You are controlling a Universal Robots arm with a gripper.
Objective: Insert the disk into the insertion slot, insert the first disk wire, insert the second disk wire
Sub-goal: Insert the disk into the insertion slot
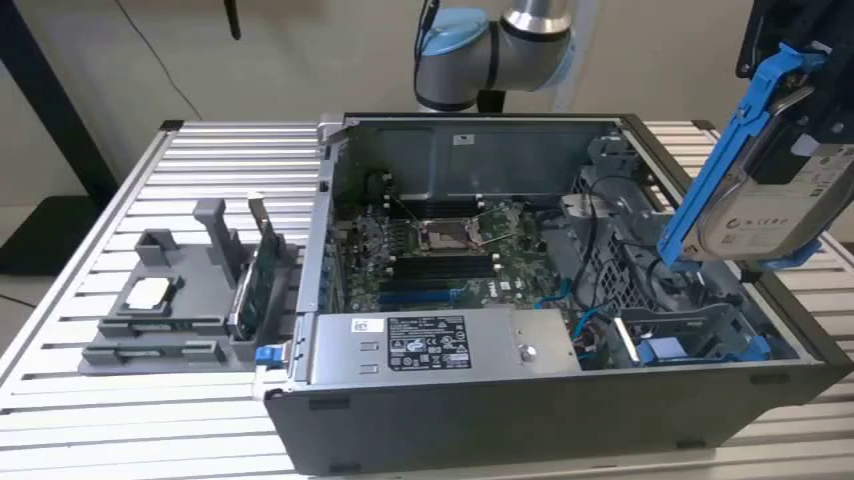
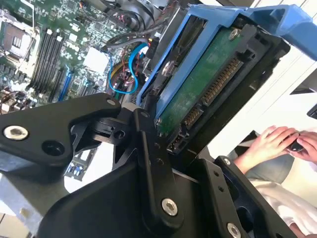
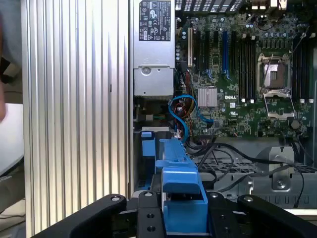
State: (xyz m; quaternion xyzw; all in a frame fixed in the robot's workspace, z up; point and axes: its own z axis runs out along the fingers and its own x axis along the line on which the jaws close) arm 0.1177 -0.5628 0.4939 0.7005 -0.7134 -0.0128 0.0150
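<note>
The gripper (image 3: 182, 218) pinches the disk (image 1: 771, 185) (blue frame, label outward), holding it tilted above the open computer case (image 1: 534, 415), roughly three o'clock from the motherboard (image 1: 441, 250) in the exterior view.

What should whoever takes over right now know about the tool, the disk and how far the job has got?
Tool: shut on the disk, gripping it by the blue carrier.
Disk: held in the air, tilted, above the open computer case, at the exterior view's right, over the drive cage.
Done: disk picked up.
Left: disk not yet in the slot. Its connectors are bare, so neither wire is in.
</note>
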